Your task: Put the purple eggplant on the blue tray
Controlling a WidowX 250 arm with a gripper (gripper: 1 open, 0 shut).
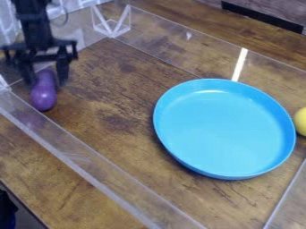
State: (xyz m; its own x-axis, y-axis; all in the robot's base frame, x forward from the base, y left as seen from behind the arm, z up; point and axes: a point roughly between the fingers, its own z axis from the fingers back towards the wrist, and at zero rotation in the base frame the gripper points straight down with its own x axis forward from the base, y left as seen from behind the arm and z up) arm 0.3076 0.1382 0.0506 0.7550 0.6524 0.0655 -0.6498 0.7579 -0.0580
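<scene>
Eggplant [45, 90], glossy, purple and elongated, lies on the brown wood-grain tabletop [117, 98] at the left, beneath the dark gripper [39, 68] and well apart from the blue tray [224, 129]. The tray is a round, shallow plate of smooth light-blue plastic with a raised rim, and it holds nothing. Transparent strips [79, 154] with straight edges run along the left side of the wooden surface, and a narrow white bar [239, 64] marks the wood just beyond the tray. A yellow rounded object [300, 121] is cut off by the right border, near the tray's rim. The gripper is blurred, its dark fingers reaching down around the eggplant's upper part; whether they are open or closed on it cannot be told. The arm above the gripper is cropped by the upper left of the view.
</scene>
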